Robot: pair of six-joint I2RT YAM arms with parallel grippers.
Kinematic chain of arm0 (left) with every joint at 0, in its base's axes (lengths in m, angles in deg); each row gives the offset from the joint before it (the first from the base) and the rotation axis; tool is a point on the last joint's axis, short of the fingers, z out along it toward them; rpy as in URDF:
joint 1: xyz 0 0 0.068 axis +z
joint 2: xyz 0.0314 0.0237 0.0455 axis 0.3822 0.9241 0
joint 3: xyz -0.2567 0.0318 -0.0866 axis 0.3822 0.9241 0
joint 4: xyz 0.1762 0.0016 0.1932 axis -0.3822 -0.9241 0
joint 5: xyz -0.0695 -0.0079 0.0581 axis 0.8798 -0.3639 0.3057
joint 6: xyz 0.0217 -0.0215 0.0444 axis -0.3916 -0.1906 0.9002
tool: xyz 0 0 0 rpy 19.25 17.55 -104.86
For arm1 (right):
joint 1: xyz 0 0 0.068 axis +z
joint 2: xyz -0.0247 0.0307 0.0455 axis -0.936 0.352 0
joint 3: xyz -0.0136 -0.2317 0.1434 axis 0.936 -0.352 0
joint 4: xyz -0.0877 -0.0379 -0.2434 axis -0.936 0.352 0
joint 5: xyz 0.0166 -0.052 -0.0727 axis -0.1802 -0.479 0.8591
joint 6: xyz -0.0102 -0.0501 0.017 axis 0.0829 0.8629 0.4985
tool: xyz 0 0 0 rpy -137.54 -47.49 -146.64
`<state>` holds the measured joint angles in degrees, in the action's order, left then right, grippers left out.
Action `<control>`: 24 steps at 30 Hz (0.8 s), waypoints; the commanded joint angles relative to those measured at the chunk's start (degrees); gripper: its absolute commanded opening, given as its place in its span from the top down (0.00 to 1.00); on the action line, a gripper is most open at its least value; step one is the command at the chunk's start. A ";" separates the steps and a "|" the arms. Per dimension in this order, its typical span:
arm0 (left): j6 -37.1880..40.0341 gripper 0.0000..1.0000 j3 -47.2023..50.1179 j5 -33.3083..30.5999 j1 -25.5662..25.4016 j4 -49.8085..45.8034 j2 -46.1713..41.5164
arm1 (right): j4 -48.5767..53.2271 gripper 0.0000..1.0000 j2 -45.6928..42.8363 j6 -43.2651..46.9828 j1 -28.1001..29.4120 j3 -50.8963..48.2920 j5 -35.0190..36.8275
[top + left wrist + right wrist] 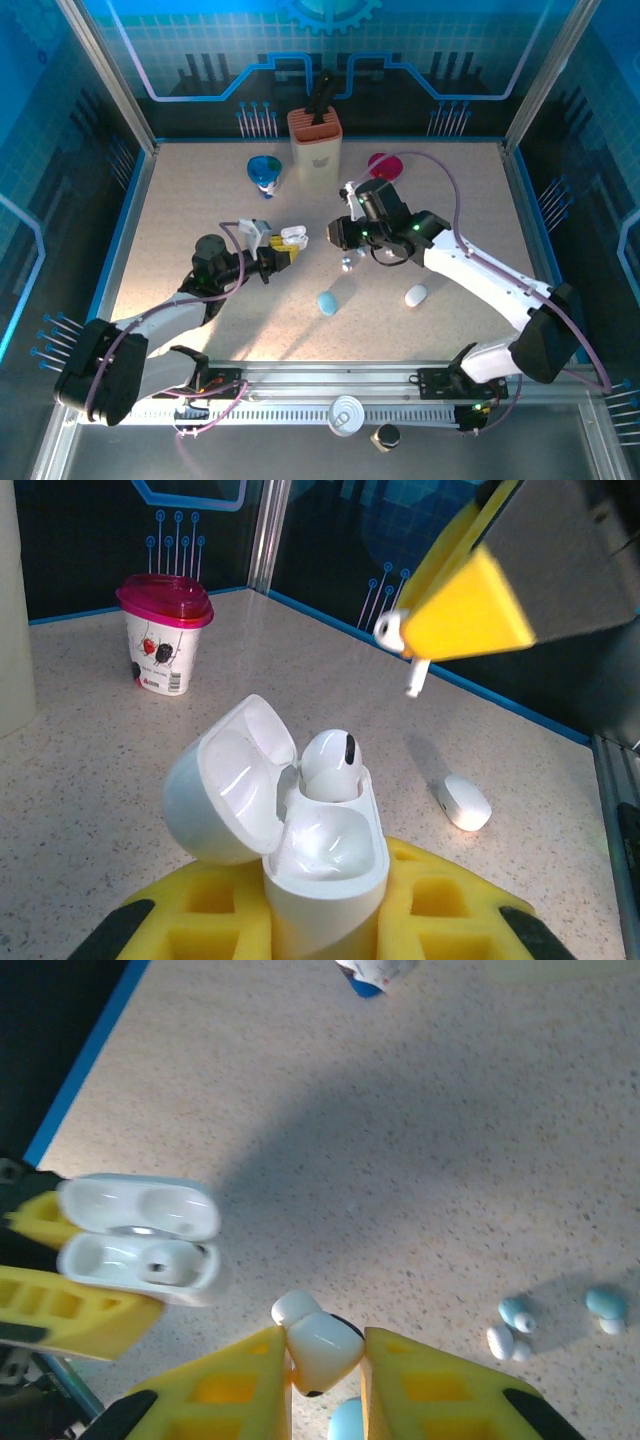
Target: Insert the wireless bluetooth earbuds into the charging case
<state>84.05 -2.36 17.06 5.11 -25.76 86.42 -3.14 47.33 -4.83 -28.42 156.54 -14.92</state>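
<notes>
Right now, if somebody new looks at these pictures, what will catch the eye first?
The open white charging case, held by the left pincer mid-table, with one earbud already seated. Just right of it, the right pincer grips a second white earbud between yellow pads. Nearer the arms lie a blue case and a white case.

The charging case [322, 852] is smooth white plastic, glossy inside and out — so is the earbud [322, 1348]. The worktop [180, 200] looks matt and speckled, stone-like; the cup lid [163, 598] is shiny pink plastic.
</notes>
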 commanded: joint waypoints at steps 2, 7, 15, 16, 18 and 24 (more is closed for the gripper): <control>2.35 1.00 -2.29 2.55 -0.35 2.39 0.47 | 2.03 0.79 0.72 2.32 2.26 4.88 0.67; 3.06 1.00 -2.15 2.53 -0.48 1.54 0.06 | 2.63 0.79 3.70 3.15 4.15 8.71 0.00; 2.93 1.00 -2.63 3.21 -0.65 1.07 -0.04 | 2.38 0.79 8.24 4.10 6.55 13.25 -0.65; 2.93 1.00 -2.70 3.21 -0.65 0.87 -0.25 | 2.29 0.79 8.85 4.11 6.73 13.63 -0.92; 3.13 1.00 -2.89 3.45 -0.67 0.22 -0.38 | 2.28 0.79 9.74 4.12 7.07 14.36 -1.14; 3.06 1.00 -3.06 3.52 -0.74 -0.13 -0.73 | 2.19 0.79 11.77 4.48 8.03 15.56 -1.84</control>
<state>85.62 -3.80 18.81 4.67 -26.29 86.62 -1.26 58.08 -1.31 -21.49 170.14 -15.66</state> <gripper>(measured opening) 0.173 0.215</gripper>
